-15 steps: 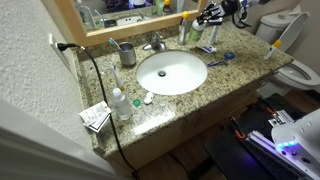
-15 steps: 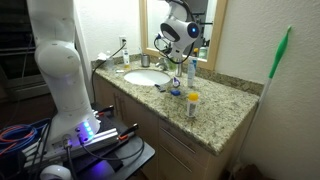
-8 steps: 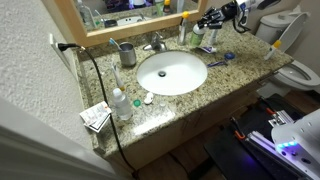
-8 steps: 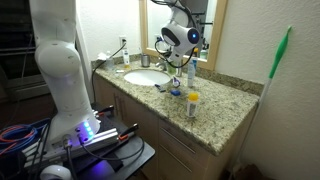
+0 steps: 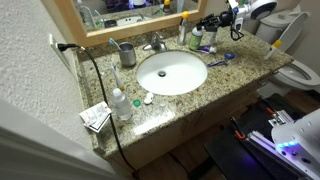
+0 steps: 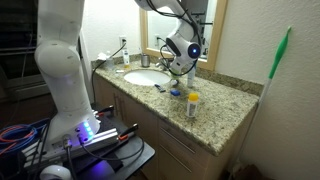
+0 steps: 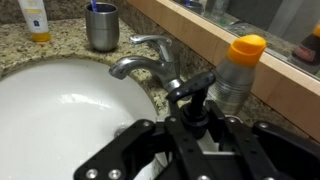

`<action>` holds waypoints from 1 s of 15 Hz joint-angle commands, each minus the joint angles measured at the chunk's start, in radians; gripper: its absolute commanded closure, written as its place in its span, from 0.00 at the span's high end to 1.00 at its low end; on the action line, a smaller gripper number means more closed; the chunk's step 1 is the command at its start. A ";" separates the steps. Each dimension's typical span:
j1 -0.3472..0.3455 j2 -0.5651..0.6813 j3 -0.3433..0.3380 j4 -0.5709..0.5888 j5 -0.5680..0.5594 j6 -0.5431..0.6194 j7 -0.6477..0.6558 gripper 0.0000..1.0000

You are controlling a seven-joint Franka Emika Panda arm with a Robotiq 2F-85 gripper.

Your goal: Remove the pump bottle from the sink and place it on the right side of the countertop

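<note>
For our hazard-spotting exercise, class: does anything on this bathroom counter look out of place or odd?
A black power cable runs from the wall outlet across the granite countertop, close beside the sink, and hangs over the front edge, odd so near a basin. A small packet also sits right at the counter's corner.

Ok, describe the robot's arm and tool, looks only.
The arm is built of thick, rounded, glossy white segments, with a blue-violet light glowing at its foot. The tool is matt black, made of angular linked bars with round pivots. No markings can be read.
</note>
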 commanded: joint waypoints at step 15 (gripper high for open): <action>0.046 0.053 0.016 0.062 0.100 0.147 0.045 0.58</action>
